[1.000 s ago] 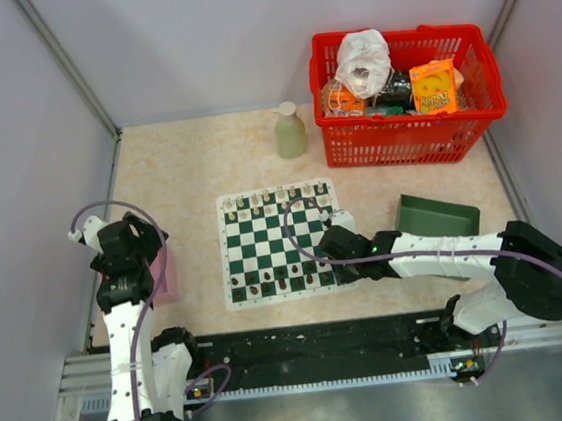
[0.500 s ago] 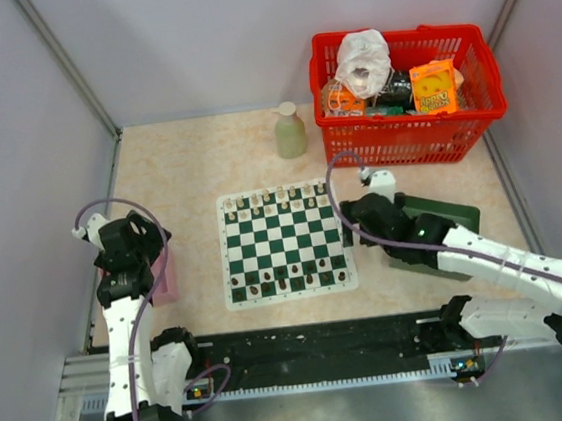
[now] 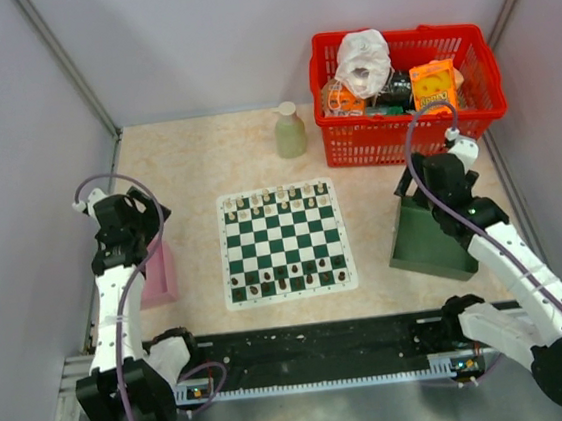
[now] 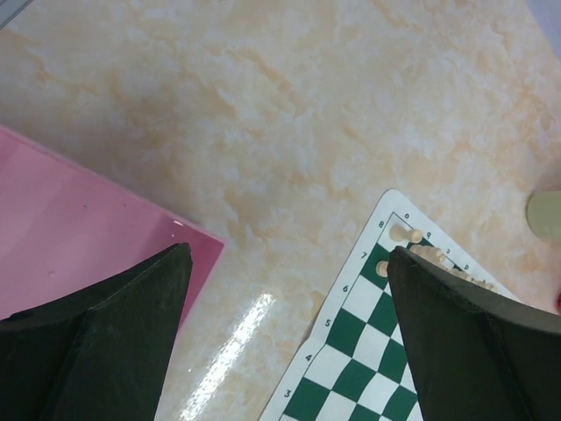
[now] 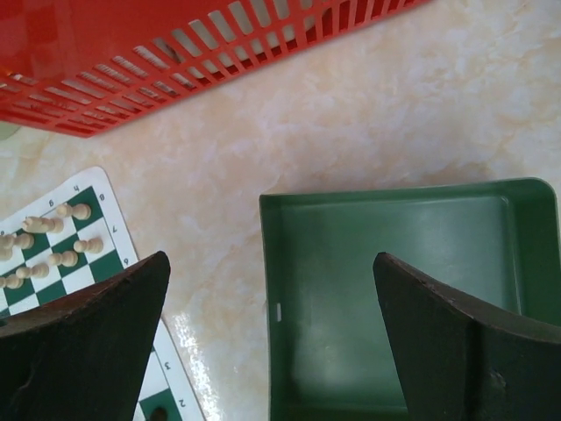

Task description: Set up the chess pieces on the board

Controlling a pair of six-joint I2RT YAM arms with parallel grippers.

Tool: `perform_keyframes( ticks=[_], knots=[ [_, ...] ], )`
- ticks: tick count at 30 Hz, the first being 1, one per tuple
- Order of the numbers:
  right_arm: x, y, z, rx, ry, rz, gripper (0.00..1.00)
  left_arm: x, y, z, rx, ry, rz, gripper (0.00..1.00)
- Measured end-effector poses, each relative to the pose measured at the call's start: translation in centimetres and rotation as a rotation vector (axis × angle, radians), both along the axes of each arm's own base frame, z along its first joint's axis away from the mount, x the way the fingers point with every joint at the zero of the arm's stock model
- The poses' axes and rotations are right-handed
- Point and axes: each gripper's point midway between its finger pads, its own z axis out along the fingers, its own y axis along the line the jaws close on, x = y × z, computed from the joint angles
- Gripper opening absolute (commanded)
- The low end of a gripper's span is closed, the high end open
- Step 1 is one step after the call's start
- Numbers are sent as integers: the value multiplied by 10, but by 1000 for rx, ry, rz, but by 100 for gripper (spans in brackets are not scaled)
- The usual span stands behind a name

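The board (image 3: 284, 242) lies flat in the middle of the table. Cream chess pieces (image 3: 275, 199) line its far rows and dark ones (image 3: 283, 277) its near rows. My left gripper (image 4: 287, 253) stands open with nothing between its fingers. It hovers over bare table, between a pink tray (image 4: 70, 237) and the board's far left corner (image 4: 394, 228), where cream pieces (image 4: 412, 237) stand. My right gripper (image 5: 270, 259) is open and holds nothing. It hangs over the left rim of a green tray (image 5: 394, 281), with the board's corner (image 5: 88, 263) to its left.
A red basket (image 3: 409, 132) full of packets stands at the back right, just beyond the green tray (image 3: 427, 240). A pale green bottle (image 3: 290, 131) stands behind the board. The pink tray (image 3: 159, 274) lies at the left, under my left arm (image 3: 117, 278).
My right arm has swung from the board's near right corner to above the green tray, and its jaws have opened. The green tray lies as before. The left arm has shifted slightly.
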Motion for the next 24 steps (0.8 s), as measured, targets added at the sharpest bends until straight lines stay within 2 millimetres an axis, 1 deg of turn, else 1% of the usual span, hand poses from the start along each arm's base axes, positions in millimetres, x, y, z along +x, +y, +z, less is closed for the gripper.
perform_keyframes(
  ticks=[4,8,10,12,14,18,21,24],
  knots=[
    [-13,-6,-9,-11,-12,-5,99,16,3,3,6,-12,-8,99],
    [-30,-17,-24,-29,-43,-24,99,25,6,-7,19,25,-9,99],
    [-35,-20,-30,-31,-80,-18,99,28,6,-12,27,47,-9,99],
    [-37,-20,-34,-45,-126,8,99,30,3,-17,40,63,-21,99],
    [-35,-20,-34,-72,-158,38,99,31,-3,-17,59,67,-42,99],
    [-20,-19,-24,-139,-201,75,99,36,-18,-11,102,39,-86,99],
    [-9,-20,-31,-202,-162,96,99,33,-24,-8,121,8,-99,99],
    [-1,-20,-43,-244,-113,110,99,25,-24,-10,136,-7,-88,99]
  ],
)
